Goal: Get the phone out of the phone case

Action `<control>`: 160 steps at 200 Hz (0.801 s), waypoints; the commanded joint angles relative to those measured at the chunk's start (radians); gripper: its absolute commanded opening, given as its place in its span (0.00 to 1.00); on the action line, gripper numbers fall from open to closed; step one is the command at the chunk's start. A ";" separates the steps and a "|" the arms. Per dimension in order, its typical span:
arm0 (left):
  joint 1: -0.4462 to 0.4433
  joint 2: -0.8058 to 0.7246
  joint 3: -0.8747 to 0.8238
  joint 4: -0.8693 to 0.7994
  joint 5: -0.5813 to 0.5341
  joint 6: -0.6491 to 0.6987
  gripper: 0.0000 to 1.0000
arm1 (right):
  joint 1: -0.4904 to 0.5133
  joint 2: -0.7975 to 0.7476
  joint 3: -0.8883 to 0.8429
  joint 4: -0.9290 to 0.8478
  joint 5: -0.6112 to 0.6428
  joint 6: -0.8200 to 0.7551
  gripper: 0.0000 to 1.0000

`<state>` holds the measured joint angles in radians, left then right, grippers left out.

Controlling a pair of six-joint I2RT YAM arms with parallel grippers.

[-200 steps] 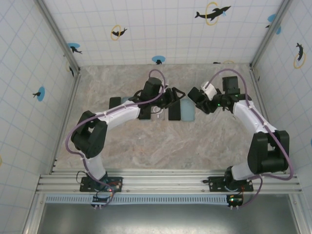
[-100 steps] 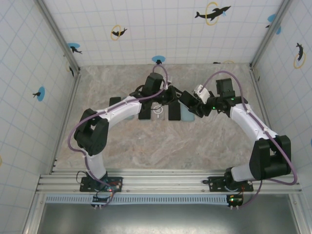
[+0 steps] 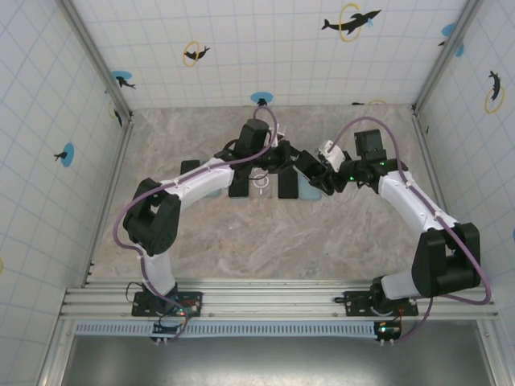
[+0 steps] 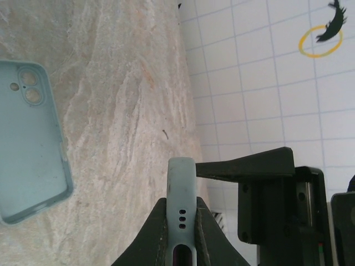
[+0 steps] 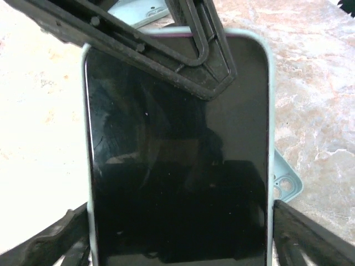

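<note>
Left gripper [image 4: 182, 209] is clamped together on the phone case [image 4: 181, 183], one finger on the front face and one on the back, at the end that carries the small holes and the port. That end is seen edge-on from the left wrist, held up off the table [image 4: 122, 83]. The phone [image 5: 177, 160] sits inside the case, its dark screen facing the right wrist camera with the pale blue rim showing around it. Its long axis runs from the left gripper's fingers across the top end toward the right gripper [image 5: 183, 244]. The right gripper's jaws stand wide apart, one on each side of the phone's other end; whether they touch the rim I cannot tell. From above, the two grippers meet over the middle of the table, toward its far side. An empty case [image 4: 30, 149] of the same pale blue lies flat on the marble-patterned surface, open side up with nothing in it. The corner of a second case [image 5: 287, 185] shows behind the phone.
</note>
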<state>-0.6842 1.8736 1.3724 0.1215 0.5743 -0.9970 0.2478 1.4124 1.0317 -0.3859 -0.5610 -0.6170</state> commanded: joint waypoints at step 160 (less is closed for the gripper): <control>-0.020 -0.240 -0.298 0.741 -0.522 -0.507 0.02 | -0.033 -0.342 -0.603 1.275 0.341 1.792 0.89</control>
<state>-0.6662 1.6752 1.0828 0.6949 0.1459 -1.4235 0.1265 1.1007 0.4671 0.7158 -0.4149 0.9005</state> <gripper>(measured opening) 0.134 0.895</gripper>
